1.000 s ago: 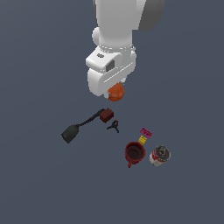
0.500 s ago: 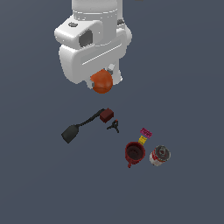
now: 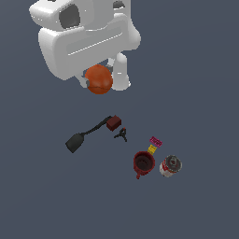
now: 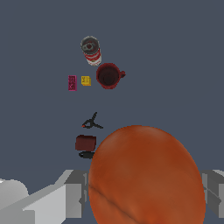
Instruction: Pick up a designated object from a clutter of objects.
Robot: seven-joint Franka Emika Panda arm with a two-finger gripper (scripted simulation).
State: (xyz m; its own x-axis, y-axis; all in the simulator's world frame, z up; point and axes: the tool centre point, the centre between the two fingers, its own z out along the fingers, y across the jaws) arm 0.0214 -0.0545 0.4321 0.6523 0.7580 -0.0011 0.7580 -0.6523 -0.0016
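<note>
The orange ball (image 3: 98, 79) is held in my gripper (image 3: 103, 80), high above the floor; it fills the near part of the wrist view (image 4: 146, 177). One white finger (image 3: 122, 72) shows on each side of the ball. The rest of the clutter lies far below: dark red box (image 3: 113, 123), black clip (image 3: 122, 135), black spatula, dark red mug (image 3: 144, 163), red-white can (image 3: 170, 165), pink block, yellow block.
In the wrist view the can (image 4: 91, 50), mug (image 4: 108, 75), pink block, yellow block, clip (image 4: 91, 123) and box (image 4: 85, 142) lie spread on the dark grey floor (image 3: 196, 93).
My gripper has risen with the orange ball and come closer to the exterior camera, looming larger. The items on the floor have not moved.
</note>
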